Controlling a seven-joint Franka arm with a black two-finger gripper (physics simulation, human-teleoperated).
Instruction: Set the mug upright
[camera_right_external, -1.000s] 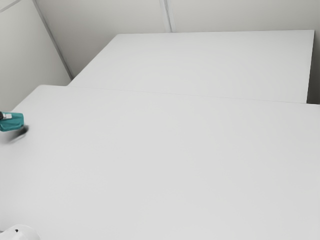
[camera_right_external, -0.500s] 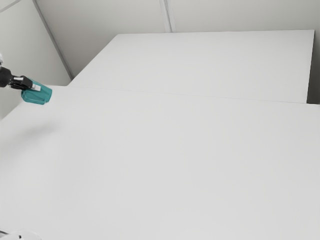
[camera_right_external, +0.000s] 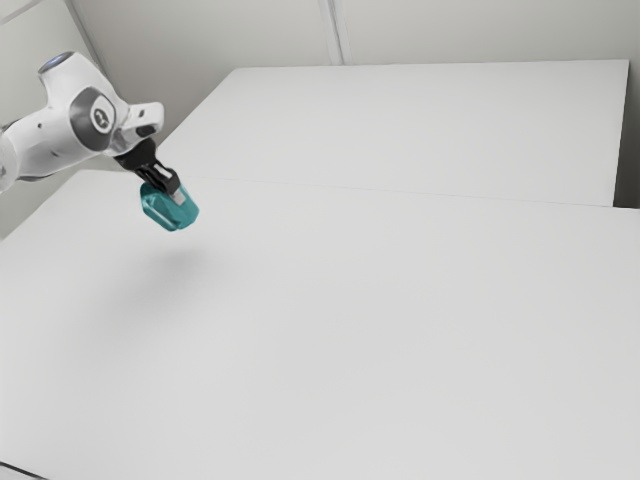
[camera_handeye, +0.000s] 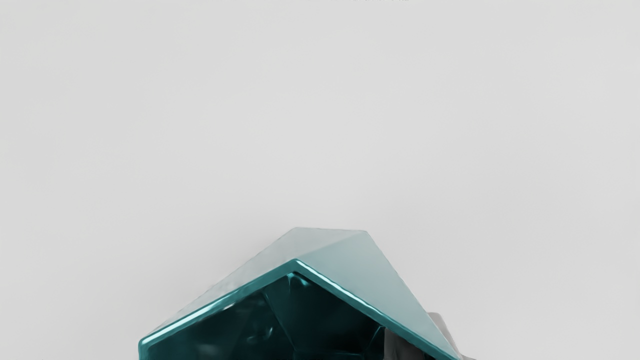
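In the exterior view's upper left, my gripper (camera_right_external: 177, 195) clamps the faceted teal mug (camera_right_external: 168, 213) by its wall, tilted above the white table (camera_right_external: 400, 320).

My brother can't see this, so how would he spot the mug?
Find the near white table, then the white arm at the exterior view's left. In its black gripper hangs the mug, above the table: angular and teal, unlike the white and black around it.

I log, exterior view: one white tabletop (camera_right_external: 400, 330); one further white surface (camera_right_external: 430, 130) behind; pale grey walls (camera_right_external: 200, 35), one with narrow strip (camera_right_external: 335, 35); soft, diffuse light.
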